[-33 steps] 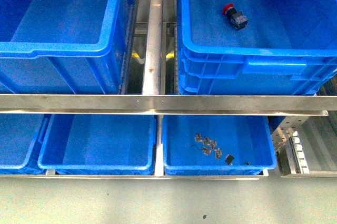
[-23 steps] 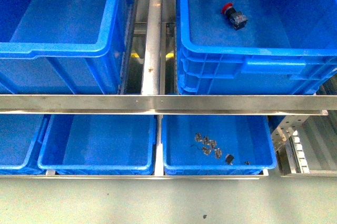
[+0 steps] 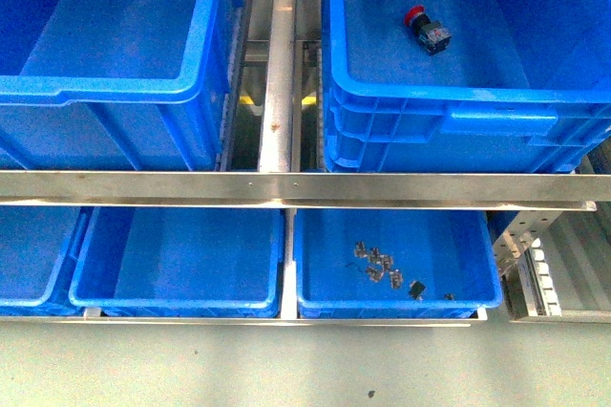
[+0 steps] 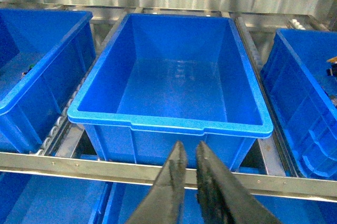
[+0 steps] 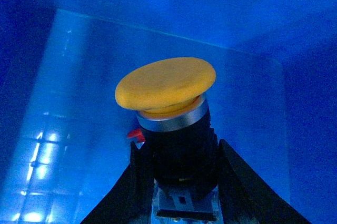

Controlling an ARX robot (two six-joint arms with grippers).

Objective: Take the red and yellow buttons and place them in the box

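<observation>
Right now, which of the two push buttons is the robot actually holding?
The yellow button: the right gripper clamps its black body above the box, while the red button lies loose on the box floor.

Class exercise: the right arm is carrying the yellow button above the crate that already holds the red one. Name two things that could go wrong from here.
1. The right end effector grips the yellow button only by its black body; it might slip or tilt.
2. Released from up here, it could bounce in the box or strike the red button.
</observation>
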